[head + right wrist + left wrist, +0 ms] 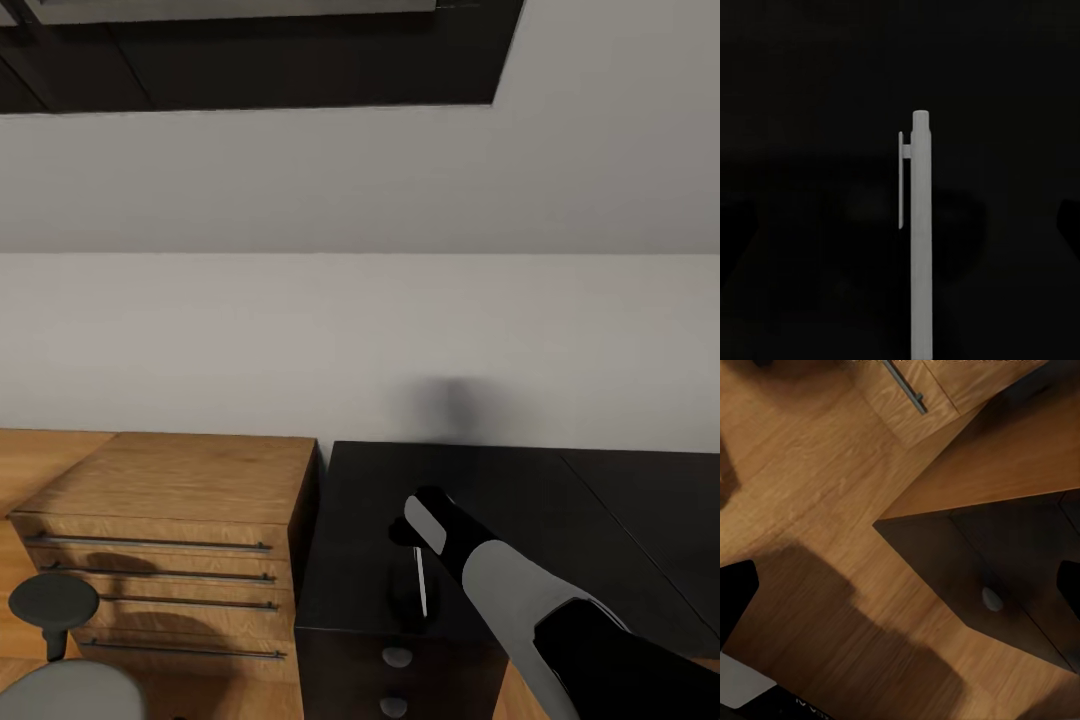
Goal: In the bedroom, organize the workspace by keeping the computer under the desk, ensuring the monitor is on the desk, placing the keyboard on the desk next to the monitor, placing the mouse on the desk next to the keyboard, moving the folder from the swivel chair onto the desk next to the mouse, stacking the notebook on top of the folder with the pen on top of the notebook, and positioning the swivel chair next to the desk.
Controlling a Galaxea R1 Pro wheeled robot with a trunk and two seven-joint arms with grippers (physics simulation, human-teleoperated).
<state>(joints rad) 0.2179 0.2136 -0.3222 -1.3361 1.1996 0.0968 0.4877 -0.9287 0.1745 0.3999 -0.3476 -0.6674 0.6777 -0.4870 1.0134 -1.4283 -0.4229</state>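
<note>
From the head view we see our right arm reaching forward over a black table [520, 490], its right hand [420, 515] low over the dark top. A slim pale pen [421, 582] lies on the table just under that hand, pointing toward us. We cannot tell from here how far the fingers are parted or whether they touch the pen. Beside the table stands a wooden chest of drawers [170, 540] with long metal handles, against a pale wall [360, 330]. A grey armrest pad of the swivel chair [52, 602] shows at the lower corner.

In the left wrist view we look down on the wood floor [802, 495], the chest's handle and a dark cabinet front with a round knob [992, 598]. We cannot tell the left hand's opening.

In the right wrist view the pen [920, 240] with its clip lies against the dark table top; dark shapes at both edges may be fingers, parted wide, holding nothing.
</note>
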